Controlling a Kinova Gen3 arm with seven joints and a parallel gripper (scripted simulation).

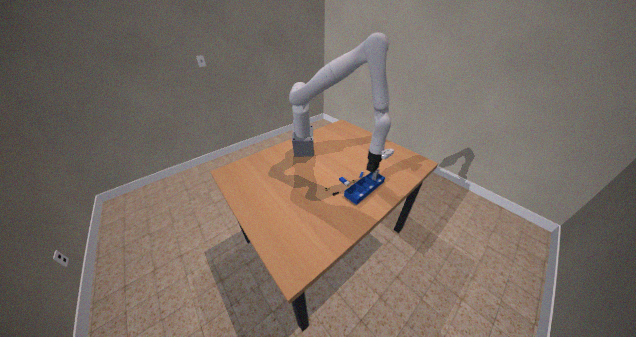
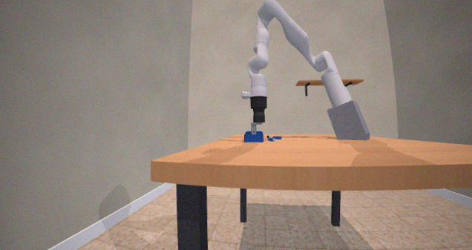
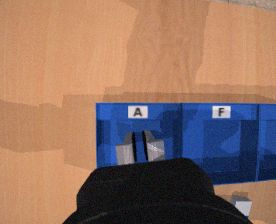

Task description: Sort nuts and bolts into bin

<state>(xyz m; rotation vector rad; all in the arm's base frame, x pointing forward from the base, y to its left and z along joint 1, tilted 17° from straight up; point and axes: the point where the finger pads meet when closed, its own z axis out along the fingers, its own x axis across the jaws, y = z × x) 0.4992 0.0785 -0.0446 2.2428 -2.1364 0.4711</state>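
I'm seeing pincer (image 1: pixel 375 177) (image 2: pixel 254 132) (image 3: pixel 139 141) slightly open, apparently empty, in blue bin row (image 1: pixel 356 200) (image 2: pixel 254 138) (image 3: pixel 182 125); guessing dark bolt (image 1: pixel 335 193), prob. stiff, slick, is needing mid-shank grip.

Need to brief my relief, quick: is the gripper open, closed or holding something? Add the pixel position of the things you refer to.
Black-bodied two-finger gripper (image 1: pixel 375 177) (image 2: pixel 254 132) (image 3: pixel 139 141): open, but only narrowly, at the blue plastic bin marked A (image 3: pixel 164 112); nothing visible between its fingers.
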